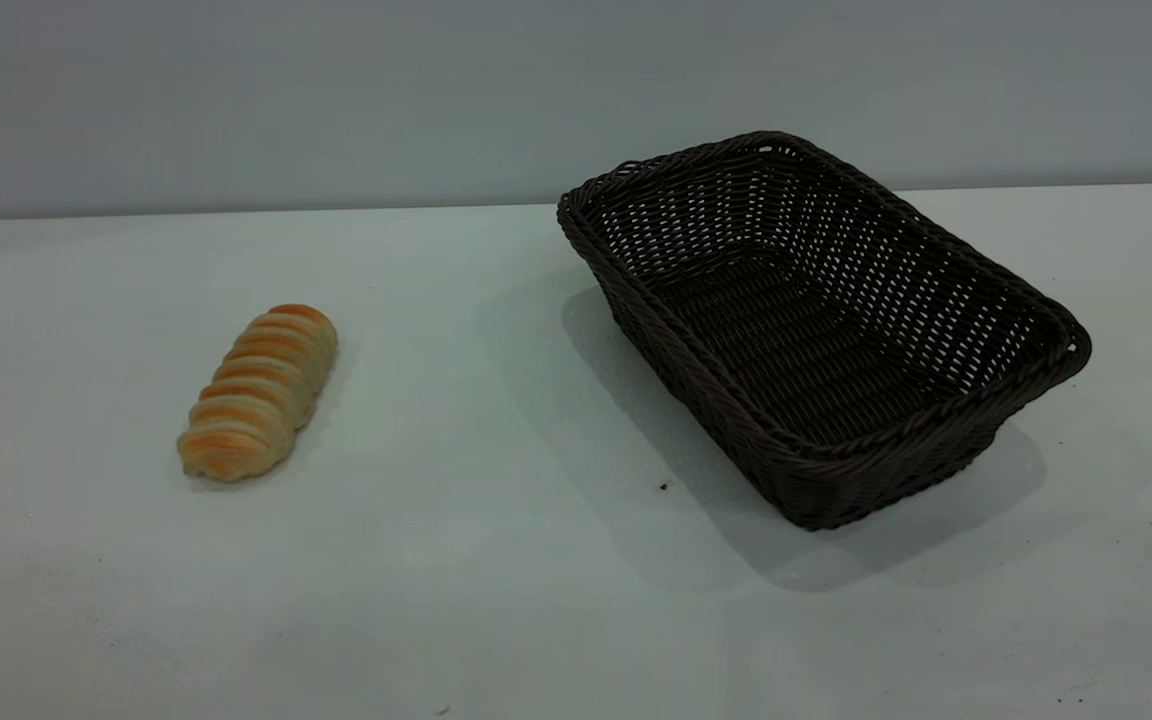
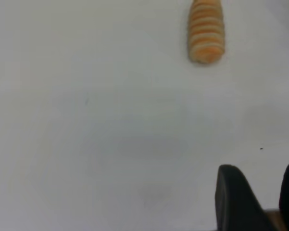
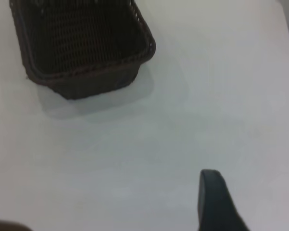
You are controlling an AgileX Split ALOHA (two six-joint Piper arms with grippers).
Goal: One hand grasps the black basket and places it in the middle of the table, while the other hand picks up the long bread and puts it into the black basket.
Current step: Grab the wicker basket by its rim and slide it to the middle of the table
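The long bread (image 1: 258,391) lies on the left part of the table (image 1: 496,560), golden-orange with pale ridges. It also shows in the left wrist view as the long bread (image 2: 207,30), far ahead of my left gripper (image 2: 259,169), which is open over bare tabletop with nothing between its fingers. The black basket (image 1: 976,400) stands empty on the right half of the table, turned at an angle. In the right wrist view the black basket (image 3: 86,77) sits well away from my right gripper (image 3: 252,182), also open and empty. Neither gripper shows in the exterior view.
A plain grey wall (image 1: 336,100) runs behind the table's far edge. A small dark speck (image 1: 663,487) lies on the tabletop in front of the basket. Bare tabletop lies between bread and basket.
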